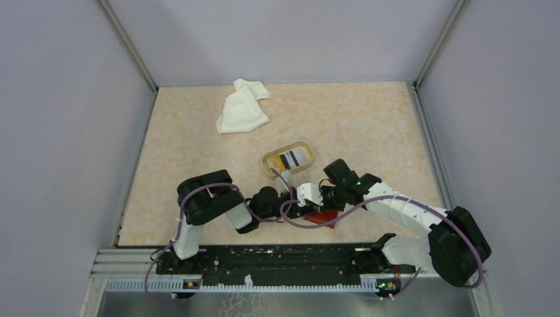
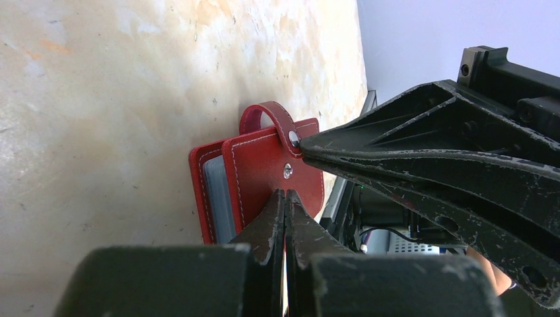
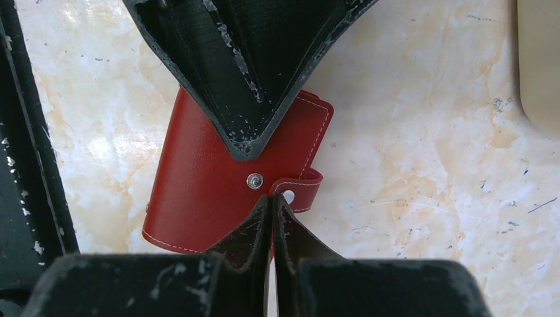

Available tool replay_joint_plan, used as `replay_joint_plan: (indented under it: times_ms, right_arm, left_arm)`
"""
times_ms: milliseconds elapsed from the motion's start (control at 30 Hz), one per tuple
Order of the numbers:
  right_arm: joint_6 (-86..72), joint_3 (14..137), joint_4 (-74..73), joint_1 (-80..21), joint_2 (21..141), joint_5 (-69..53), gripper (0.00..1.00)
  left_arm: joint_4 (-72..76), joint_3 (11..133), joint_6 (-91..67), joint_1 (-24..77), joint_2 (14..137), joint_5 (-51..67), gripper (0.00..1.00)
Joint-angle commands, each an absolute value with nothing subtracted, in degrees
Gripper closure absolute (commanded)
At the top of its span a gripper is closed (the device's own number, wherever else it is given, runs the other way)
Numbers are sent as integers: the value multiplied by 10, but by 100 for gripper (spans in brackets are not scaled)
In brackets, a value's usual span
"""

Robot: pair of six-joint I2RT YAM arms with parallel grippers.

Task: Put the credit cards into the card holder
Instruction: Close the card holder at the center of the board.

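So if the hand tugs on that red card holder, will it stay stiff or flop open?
Probably flop open: the card holder is a soft folded cover, and its snap strap looks undone. It likely slides easily on the smooth table. It lies flat, so rolling seems unlikely.

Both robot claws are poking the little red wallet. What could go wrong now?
1. The right gripper is shut right at the loose strap of the card holder. If it tugs, the whole holder might slide instead of opening, since the left gripper, also shut, seems to meet only the cover's edge.
2. The two grippers' tips sit very close together over the holder, so they could bump each other.
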State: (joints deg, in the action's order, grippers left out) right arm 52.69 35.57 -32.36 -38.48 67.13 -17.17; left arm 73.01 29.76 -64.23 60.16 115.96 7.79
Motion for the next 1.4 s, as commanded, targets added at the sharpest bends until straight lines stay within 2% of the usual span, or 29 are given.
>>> replay_joint_plan:
  times_ms: [0, 533, 933, 1367]
  right_arm:
    - [519, 370, -311, -388, 667, -171, 100]
    - [515, 389, -369, -346, 641, -282, 100]
    - [513, 389, -370, -371, 684, -270, 100]
    - [498, 389, -353, -373, 678, -279, 100]
  left_arm:
    - [700, 295, -623, 600, 1176, 71, 100]
    - [697, 293, -623, 600, 1174, 65, 100]
    - [700, 295, -621, 601, 1175, 68, 100]
    - [702, 296, -620, 600, 1176, 71, 100]
